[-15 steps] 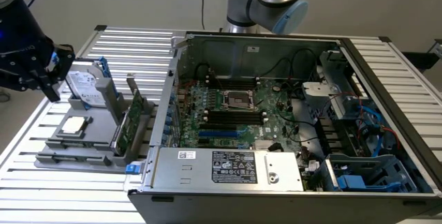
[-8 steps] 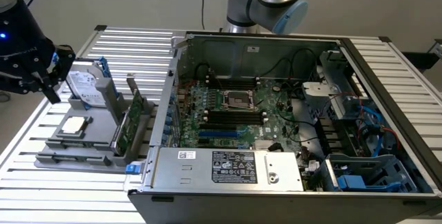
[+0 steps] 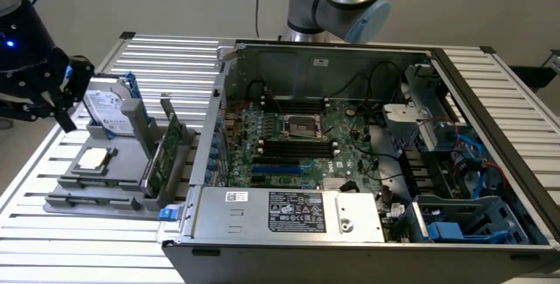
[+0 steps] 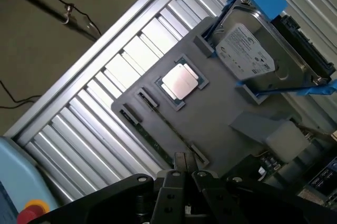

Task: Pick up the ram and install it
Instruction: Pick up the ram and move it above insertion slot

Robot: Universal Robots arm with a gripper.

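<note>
Item one, the gripper: a dark unit with a blue light. It hangs over the end of the grey holder at the exterior view's left, just beside the hard drive. We can tell that it is shut. Item two, the ram: it stands on its edge in a narrow slot of the grey holder and shows in the wrist view as a thin green line (little more than its top edge). It is near the processor chip and close under the gripper. Item three, the other things on the holder: the hard drive leans upright in blue brackets, the processor chip lies flat in a square recess, and a wider green expansion card stands on edge at the side nearest the computer. Item four, the open computer case, which lies on its side on the slatted metal surface just beside the holder. Inside it we note the green motherboard with its long black memory slots, the silver processor socket and a labelled power supply. Blue drive bays are at the exterior view's right.
</note>
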